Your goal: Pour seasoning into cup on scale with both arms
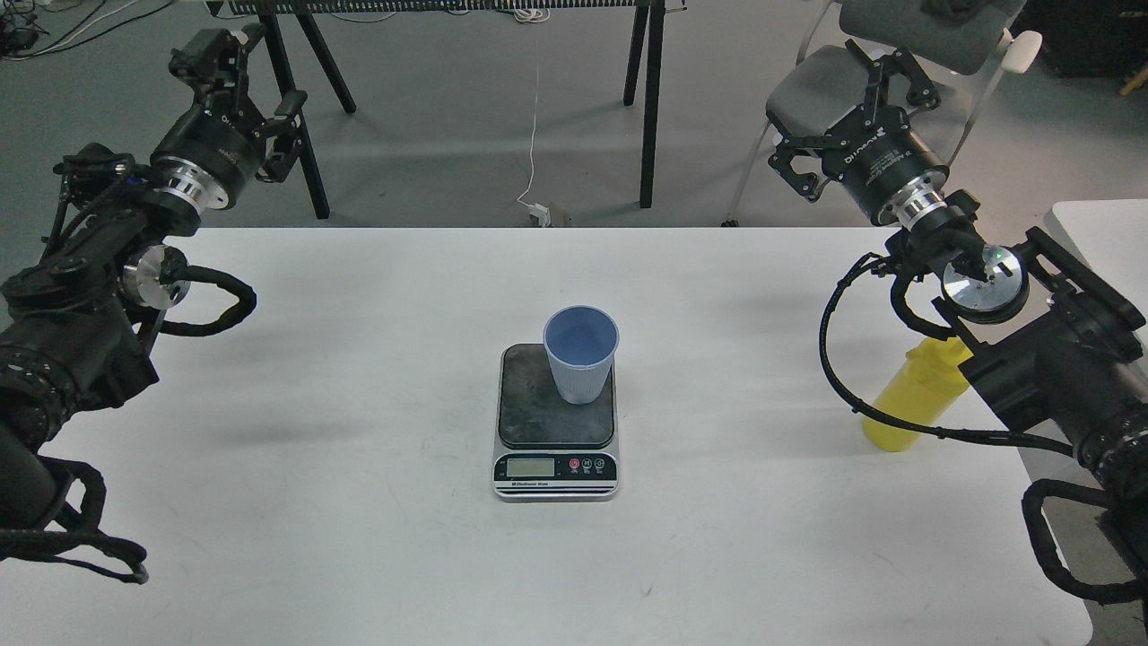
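Yellow plastic, the bottle stands near the table's right edge, its top hidden behind the right arm. The blue cup sits upright on the scale's back right part, mid-table. The right gripper hangs past the far edge with fingers spread, empty. The left gripper, beyond the far left corner, is likewise open and holds nothing.

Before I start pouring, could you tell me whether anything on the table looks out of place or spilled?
Nothing looks spilled. The cup stands upright on the scale, set toward its back right corner rather than centred. The yellow seasoning bottle stands at the table's right edge, half hidden behind the right arm.
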Motion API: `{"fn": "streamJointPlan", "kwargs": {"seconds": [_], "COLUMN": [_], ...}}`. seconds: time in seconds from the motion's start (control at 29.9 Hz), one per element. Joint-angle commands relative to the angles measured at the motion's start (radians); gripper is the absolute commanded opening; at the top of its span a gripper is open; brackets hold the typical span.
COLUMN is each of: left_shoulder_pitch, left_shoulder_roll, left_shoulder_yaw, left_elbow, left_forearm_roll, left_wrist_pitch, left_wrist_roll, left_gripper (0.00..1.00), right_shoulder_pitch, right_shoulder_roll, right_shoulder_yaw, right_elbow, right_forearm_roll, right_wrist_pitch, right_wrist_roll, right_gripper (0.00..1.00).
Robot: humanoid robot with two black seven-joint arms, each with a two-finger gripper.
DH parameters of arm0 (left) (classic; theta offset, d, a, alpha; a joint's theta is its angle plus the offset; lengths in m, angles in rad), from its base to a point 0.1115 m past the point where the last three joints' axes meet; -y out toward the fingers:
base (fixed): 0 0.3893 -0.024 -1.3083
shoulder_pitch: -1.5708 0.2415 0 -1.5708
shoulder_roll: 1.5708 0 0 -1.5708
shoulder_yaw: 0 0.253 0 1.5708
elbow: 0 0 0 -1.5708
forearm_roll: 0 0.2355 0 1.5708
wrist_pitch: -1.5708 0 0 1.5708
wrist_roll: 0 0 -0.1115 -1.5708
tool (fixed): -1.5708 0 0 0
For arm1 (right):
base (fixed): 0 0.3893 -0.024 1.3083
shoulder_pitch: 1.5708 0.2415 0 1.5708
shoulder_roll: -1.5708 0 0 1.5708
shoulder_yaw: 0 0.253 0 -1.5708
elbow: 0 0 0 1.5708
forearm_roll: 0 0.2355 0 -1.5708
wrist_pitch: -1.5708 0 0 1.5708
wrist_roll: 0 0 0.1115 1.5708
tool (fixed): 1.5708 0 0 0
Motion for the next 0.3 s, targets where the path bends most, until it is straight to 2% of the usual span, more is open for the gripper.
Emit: {"fn": "streamJointPlan", "kwargs": {"seconds": [0.0,0.27], "left_shoulder_pitch": [0.009,0.015], "left_shoulder_roll": [0.002,0.002], "left_shoulder_yaw": [0.002,0.002], "left_elbow": [0.000,0.000], "left_forearm_roll": [0.000,0.000], "left_wrist_pitch": [0.000,0.000], "left_wrist_roll": [0.000,0.000], "left_gripper": [0.82,0.83], "right_shoulder_pitch": [0.001,0.000], "right_shoulder_roll": [-0.029,-0.070], "right_shoulder_yaw": [-0.001,0.002], "right_elbow": [-0.001,0.002], "right_forearm_roll": [0.000,0.000], "right_wrist_pitch": [0.000,0.000], "right_wrist_roll": [-0.001,0.001], "right_gripper": [0.99,0.99]}}
